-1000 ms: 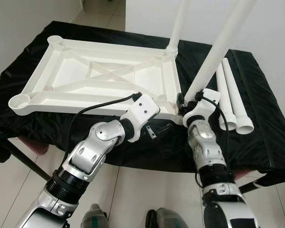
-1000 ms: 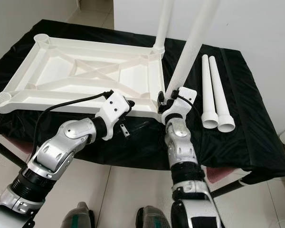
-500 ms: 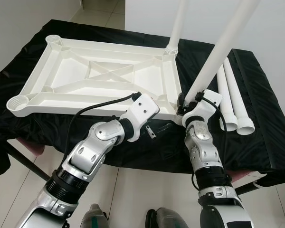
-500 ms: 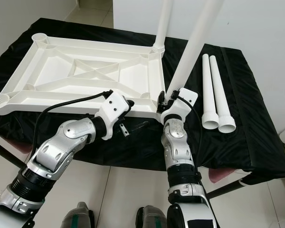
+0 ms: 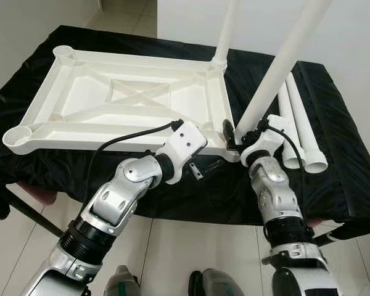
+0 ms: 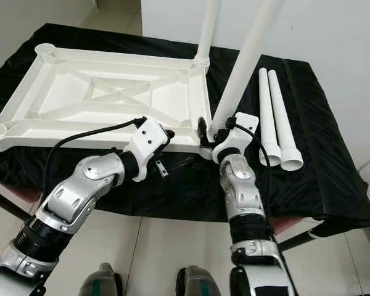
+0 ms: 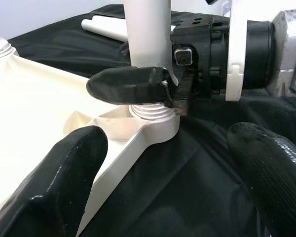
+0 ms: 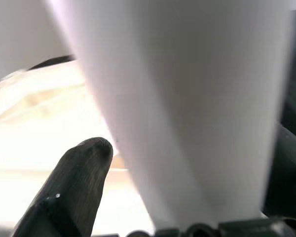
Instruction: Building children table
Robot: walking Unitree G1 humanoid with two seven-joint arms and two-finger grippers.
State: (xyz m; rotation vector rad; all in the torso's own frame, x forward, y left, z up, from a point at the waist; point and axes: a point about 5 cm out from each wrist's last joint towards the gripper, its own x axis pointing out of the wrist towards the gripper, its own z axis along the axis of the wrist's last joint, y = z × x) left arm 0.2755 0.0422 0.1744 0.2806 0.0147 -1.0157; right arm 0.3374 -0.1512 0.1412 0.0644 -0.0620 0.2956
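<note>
Legs are going onto the upturned white tabletop (image 5: 123, 102), which lies on a table covered in black cloth (image 5: 333, 166). One leg (image 5: 225, 31) stands upright in the far right corner. A second leg (image 5: 277, 74) stands in the near right corner socket (image 7: 155, 121), leaning slightly to the right.

The right gripper's fingers stand open around this second leg just above its threaded foot. Compared with a second ago, the right wrist has turned, and its black fingers still show on the left side of the leg, as they did earlier. The leg's tilt looks much the same. In my judgement that turn readies the hand to screw the leg into the socket; the threads showing above the socket in the left wrist view suggest it is not fully seated.

The left gripper (image 7: 163, 187) hovers near that corner with its fingers (image 7: 64, 173) spread wide, touching nothing, perhaps ready to steady the tabletop.

Two spare legs (image 5: 299, 132) lie side by side on the cloth to the right, for the two left corners.
</note>
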